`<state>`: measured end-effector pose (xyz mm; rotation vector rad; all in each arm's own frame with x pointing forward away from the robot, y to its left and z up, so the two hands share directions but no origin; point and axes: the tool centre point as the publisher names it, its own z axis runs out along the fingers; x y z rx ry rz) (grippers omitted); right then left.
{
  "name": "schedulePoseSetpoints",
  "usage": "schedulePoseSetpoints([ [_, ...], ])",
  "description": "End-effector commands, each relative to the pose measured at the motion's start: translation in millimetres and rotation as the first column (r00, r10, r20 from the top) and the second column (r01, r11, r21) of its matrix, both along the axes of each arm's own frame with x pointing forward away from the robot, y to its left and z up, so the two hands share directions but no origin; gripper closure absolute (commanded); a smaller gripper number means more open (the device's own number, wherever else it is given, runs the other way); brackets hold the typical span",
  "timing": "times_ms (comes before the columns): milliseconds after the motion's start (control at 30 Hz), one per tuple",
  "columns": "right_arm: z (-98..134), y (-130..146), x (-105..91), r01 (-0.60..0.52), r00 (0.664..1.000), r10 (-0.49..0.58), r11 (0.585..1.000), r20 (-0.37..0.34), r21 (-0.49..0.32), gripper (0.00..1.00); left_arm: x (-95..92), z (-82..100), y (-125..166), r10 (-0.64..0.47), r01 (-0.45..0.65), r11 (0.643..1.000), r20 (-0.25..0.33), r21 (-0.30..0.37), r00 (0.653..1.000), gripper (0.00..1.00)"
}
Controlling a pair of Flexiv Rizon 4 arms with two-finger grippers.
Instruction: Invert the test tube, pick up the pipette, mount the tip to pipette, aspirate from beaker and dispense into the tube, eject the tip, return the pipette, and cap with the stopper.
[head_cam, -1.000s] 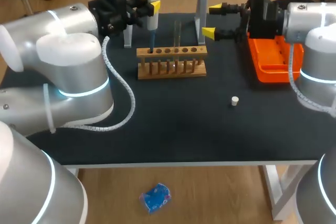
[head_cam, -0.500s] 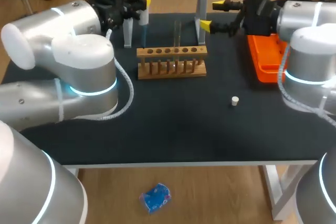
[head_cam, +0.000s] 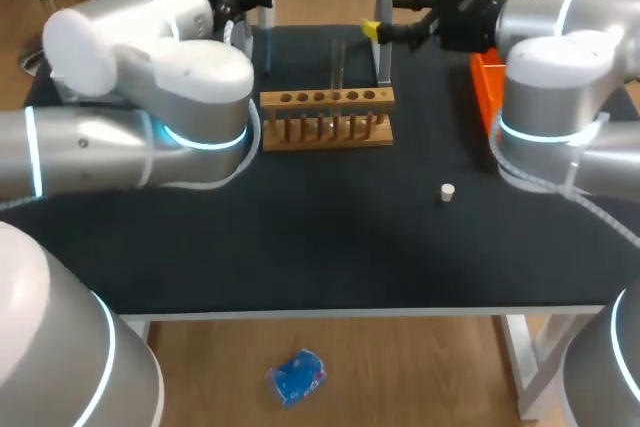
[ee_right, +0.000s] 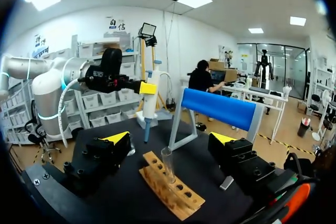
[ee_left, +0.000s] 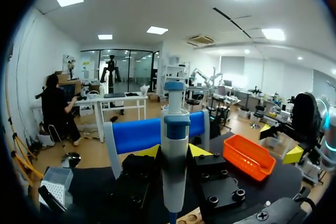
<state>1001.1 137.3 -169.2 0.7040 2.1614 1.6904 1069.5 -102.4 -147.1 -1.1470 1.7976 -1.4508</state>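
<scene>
Two fingers of your left gripper [ee_left: 175,156] clamp the pipette [ee_left: 174,129] upright by the blue stand [ee_left: 142,132], your right gripper [ee_right: 170,138] gapes empty facing the racked test tube [ee_right: 168,163], so, seemingly mid pick-up, seat a tip squarely next.

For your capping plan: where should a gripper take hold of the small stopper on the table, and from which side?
Probably across its sides, coming straight down: the stopper sits alone on the table, short, with nothing close by in the way.

An orange tray [head_cam: 483,97] sits on the black table [head_cam: 330,247], right of the wooden rack [head_cam: 327,99]
</scene>
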Motion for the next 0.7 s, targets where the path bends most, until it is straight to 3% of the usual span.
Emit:
schedulePoseSetpoints([
  [33,0,20,26.3,-0.001,1.0,0.001,1.0,-0.011,-0.011,0.0,22.9,-0.5,-7,0.07,-0.068,0.997,-0.055,0.039,0.996,1.0],
  [500,-15,54,71.1,0.022,0.998,-0.025,0.999,-0.057,-0.045,0.0,50.5,-10.6,11,0.181,-0.172,0.979,-0.078,0.113,0.98,1.0],
  [700,-18,56,78.0,0.025,0.999,-0.028,0.998,-0.042,-0.063,0.0,63.4,-13.8,18,0.21,-0.196,0.97,-0.094,0.142,0.973,1.0],
])
